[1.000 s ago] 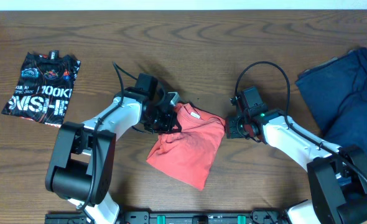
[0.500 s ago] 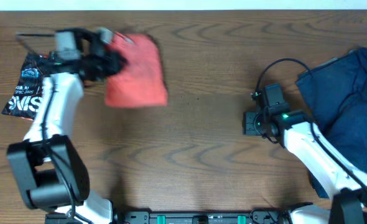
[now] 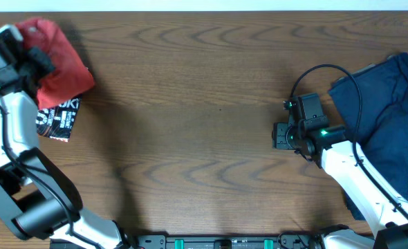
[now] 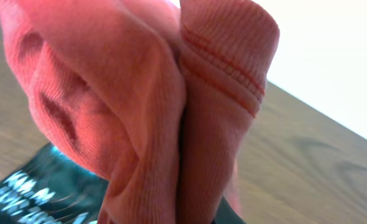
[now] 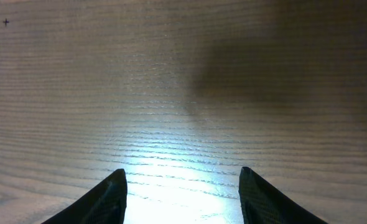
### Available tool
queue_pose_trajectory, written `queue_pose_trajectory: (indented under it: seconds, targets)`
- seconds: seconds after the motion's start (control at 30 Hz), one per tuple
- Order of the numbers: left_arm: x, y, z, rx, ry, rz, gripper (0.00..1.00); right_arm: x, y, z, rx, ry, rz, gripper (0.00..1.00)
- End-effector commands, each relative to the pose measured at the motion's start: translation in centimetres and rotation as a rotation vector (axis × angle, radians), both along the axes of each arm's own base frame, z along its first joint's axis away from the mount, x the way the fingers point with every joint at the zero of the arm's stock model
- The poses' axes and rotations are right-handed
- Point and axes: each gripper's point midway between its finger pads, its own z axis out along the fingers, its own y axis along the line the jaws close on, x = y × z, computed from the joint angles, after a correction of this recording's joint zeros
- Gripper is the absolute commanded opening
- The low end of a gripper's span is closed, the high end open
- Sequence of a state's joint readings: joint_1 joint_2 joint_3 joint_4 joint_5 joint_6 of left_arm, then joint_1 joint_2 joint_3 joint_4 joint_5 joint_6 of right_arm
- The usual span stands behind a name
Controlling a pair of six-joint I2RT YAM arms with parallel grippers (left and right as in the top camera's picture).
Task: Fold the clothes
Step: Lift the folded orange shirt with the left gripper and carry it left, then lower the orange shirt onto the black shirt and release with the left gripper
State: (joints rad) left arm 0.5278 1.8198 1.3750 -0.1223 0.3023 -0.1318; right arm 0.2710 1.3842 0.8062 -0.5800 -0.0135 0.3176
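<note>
The coral-red T-shirt (image 3: 64,63) hangs bunched at the far left rear of the table. My left gripper (image 3: 41,65) is shut on it, and part of it covers the black graphic-print tee (image 3: 57,117). In the left wrist view the red T-shirt (image 4: 140,93) fills the frame and hides the fingers, with the black tee (image 4: 18,190) showing below it. The navy-blue garment (image 3: 391,131) lies crumpled at the right edge. My right gripper (image 3: 280,136) (image 5: 182,177) is open over bare wood to the left of the navy garment, with nothing between its fingers.
The table (image 3: 204,104) is dark brown wood, and its back edge meets a white wall. A black cable (image 3: 314,79) loops above the right wrist. Both arm bases stand at the front edge.
My left arm has carried the red T-shirt from the table's middle to the far left rear, over the black tee. The right arm drew back slightly to the right, still open.
</note>
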Motion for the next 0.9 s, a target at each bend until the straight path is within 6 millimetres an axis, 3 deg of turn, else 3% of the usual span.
queue_pose_trajectory:
  seconds: [0.0,0.1,0.2,0.27,0.43,0.5,0.6,0.7,0.87]
  targets:
    - [-0.8,3.2,-2.0,-0.011,0.031,0.080,0.11,0.5,-0.3,0.7,-0.007,-0.024,0.000,0.56]
    - [-1.9,5.3,-3.6,-0.028,0.056,0.124,0.17,0.5,-0.3,0.7,-0.008,-0.024,-0.001,0.56]
    - [-3.0,7.2,-4.5,-0.041,0.069,0.167,0.41,0.5,-0.3,0.7,-0.008,-0.024,0.000,0.56]
    - [-3.7,8.2,-4.7,-0.044,0.071,0.192,1.00,0.5,-0.2,0.7,-0.008,-0.024,0.000,0.56]
    - [-6.2,11.7,-3.6,-0.138,0.005,0.344,0.98,0.5,-0.3,0.7,-0.008,-0.024,-0.001,0.57]
    - [-6.0,11.7,-2.2,-0.177,-0.063,0.296,0.98,0.5,-0.3,0.7,-0.008,-0.024,-0.001,0.57]
    - [-5.0,10.2,0.0,-0.244,-0.157,0.190,0.98,0.5,-0.5,0.7,-0.019,-0.027,-0.006,0.57]
    - [-3.8,7.7,0.8,-0.312,-0.192,0.087,0.98,0.6,-0.6,0.7,-0.028,-0.029,-0.010,0.57]
    - [-3.1,4.4,-1.3,-0.371,-0.094,0.066,0.98,0.3,-0.7,0.6,-0.031,-0.019,-0.009,0.58]
